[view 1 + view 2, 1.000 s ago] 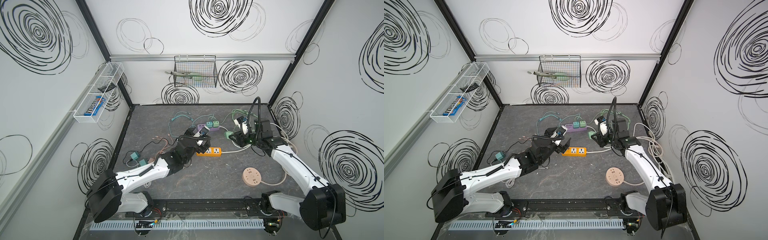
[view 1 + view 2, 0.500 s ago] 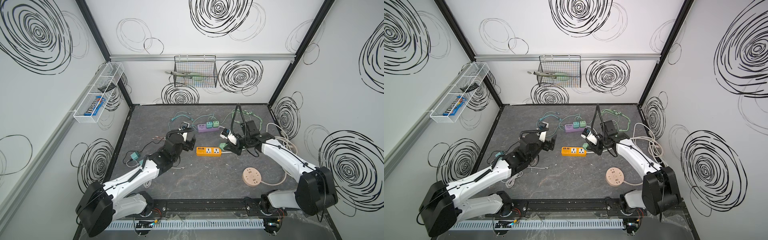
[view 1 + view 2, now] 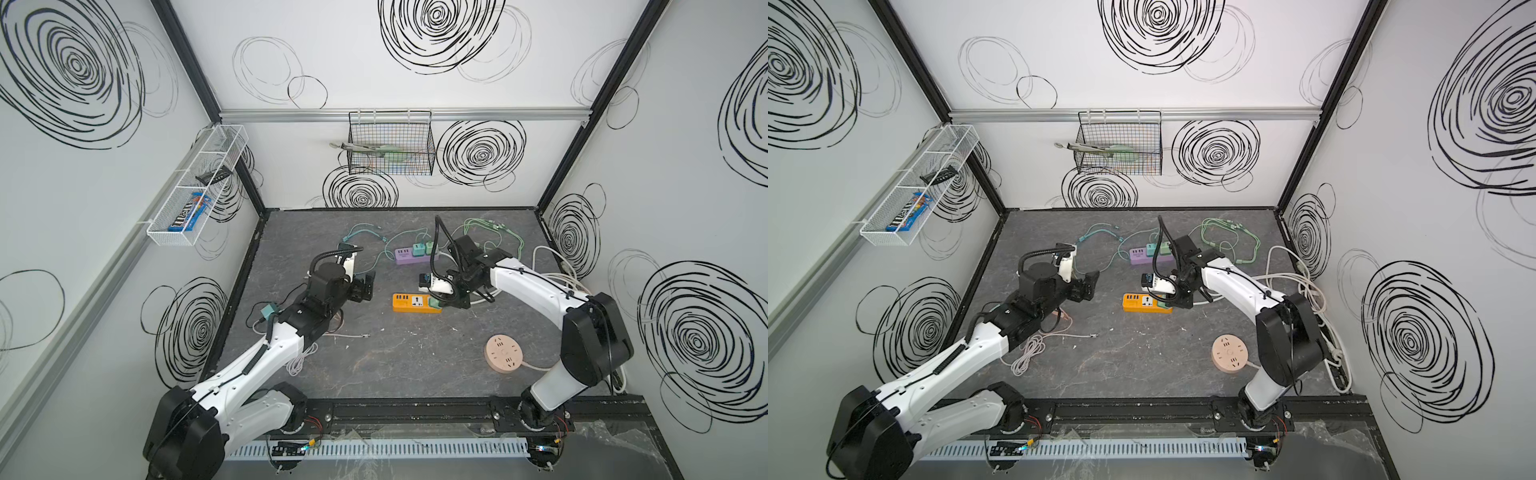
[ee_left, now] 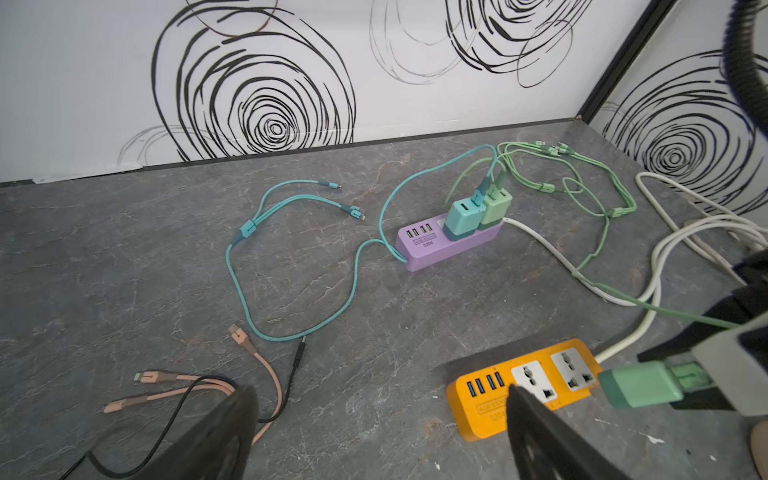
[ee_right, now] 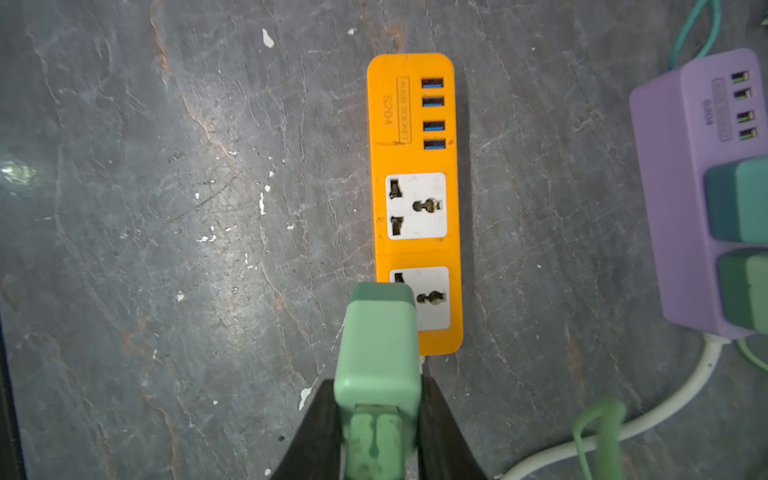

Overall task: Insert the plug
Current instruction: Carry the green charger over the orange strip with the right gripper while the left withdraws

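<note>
Green plastic, smooth and boxy with rounded corners: the plug (image 5: 380, 345) sits clenched between the right jaws, and a cable of the same green runs back between them. We judge the task about half done. The plug is in hand and held over the cord end of the orange power strip (image 5: 415, 253), which lies flat near the middle of the bench (image 5: 166, 208), but it is not seated. Its darker front end overlaps the nearer white socket (image 5: 434, 297), off to one side, and the pins are hidden. Lining up and pressing home remain. The left jaws stand wide open and empty near the strip's USB end. The bench is grey, veined like stone, matte and scuffed.
</note>
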